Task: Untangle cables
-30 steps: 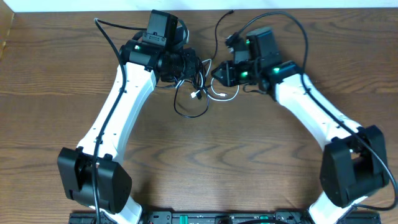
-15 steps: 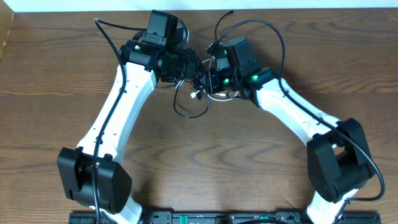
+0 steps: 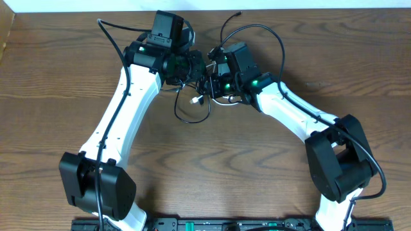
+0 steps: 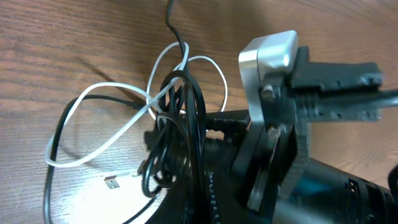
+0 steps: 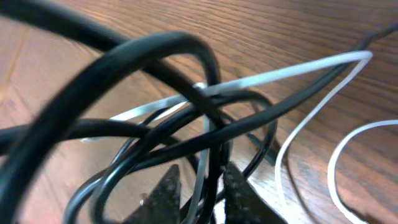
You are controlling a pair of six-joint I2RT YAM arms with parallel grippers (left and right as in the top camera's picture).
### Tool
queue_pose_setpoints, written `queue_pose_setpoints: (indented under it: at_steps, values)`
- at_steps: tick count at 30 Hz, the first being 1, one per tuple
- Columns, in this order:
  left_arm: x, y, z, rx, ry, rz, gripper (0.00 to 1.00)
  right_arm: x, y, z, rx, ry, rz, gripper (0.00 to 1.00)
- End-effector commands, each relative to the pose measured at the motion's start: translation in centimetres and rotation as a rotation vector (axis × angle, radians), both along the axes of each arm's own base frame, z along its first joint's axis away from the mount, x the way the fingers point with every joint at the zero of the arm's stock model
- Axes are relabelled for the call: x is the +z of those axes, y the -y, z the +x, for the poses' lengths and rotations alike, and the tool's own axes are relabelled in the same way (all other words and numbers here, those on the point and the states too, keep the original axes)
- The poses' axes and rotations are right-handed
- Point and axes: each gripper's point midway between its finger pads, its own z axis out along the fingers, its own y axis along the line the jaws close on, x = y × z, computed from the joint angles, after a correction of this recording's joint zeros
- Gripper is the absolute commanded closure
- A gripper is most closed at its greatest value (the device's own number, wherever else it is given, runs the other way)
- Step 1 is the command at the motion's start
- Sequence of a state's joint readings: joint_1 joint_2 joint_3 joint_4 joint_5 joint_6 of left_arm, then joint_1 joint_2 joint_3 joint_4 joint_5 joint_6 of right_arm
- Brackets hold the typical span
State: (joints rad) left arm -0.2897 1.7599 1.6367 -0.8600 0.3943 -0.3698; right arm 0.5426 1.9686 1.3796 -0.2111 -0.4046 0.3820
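Note:
The white cable (image 3: 194,100) and the black cable (image 3: 191,114) lie tangled between my two grippers at the back middle of the table. My left gripper (image 3: 194,69) holds the black coil (image 4: 177,130) bunched and raised; its fingers are lost in the dark low in the left wrist view. White loops (image 4: 118,124) trail onto the wood, with a small plug (image 4: 112,182) on the table. My right gripper (image 3: 209,84) is pushed into the tangle. Its fingertips (image 5: 166,186) stand a little apart, with a white strand (image 5: 200,168) and a black strand (image 5: 214,165) between them.
The right gripper body with a silver bracket (image 4: 268,56) fills the right of the left wrist view, right against the coil. Thick black arm wires (image 3: 270,32) arch over the right arm. A light edge (image 3: 6,32) stands at the far left.
My right arm has swung left into the tangle, right up beside my left gripper. The black loop and the white plug have shifted slightly left. My left arm has stayed put.

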Motion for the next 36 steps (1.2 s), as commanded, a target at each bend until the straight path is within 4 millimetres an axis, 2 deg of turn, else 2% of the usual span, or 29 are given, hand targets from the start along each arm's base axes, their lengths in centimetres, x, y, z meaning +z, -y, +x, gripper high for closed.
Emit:
queue_pose_setpoints:
  at_steps: [1, 3, 8, 12, 21, 32, 36]
  values:
    - [1.0, 0.0, -0.2, 0.004, 0.014, -0.015, 0.92, -0.5, 0.7, 1.0, -0.043, 0.012, -0.029, 0.92]
    - [0.5, -0.9, 0.0, 0.028, 0.019, 0.032, 0.92, -0.5, 1.5, 1.5, -0.061, 0.010, -0.032, 0.99]
    - [-1.3, -3.4, 0.1, 0.095, 0.014, 0.168, 0.92, 0.1, 3.8, 2.4, -0.104, -0.004, -0.037, 0.99]
    - [-3.2, -4.7, -0.4, 0.122, -0.017, 0.243, 0.92, 1.7, 5.4, 2.9, -0.104, 0.010, -0.014, 0.99]
    - [-7.3, -5.2, -2.0, 0.109, -0.122, 0.281, 0.92, 6.3, 9.1, 3.5, -0.087, 0.018, 0.123, 0.99]
    - [-9.8, -5.2, -2.1, 0.100, -0.184, 0.302, 0.92, 8.2, 12.2, 3.1, -0.035, -0.055, 0.291, 0.99]
    - [-10.8, -4.5, -2.3, 0.076, -0.219, 0.278, 0.92, 8.3, 13.1, 3.4, -0.044, -0.052, 0.298, 0.99]
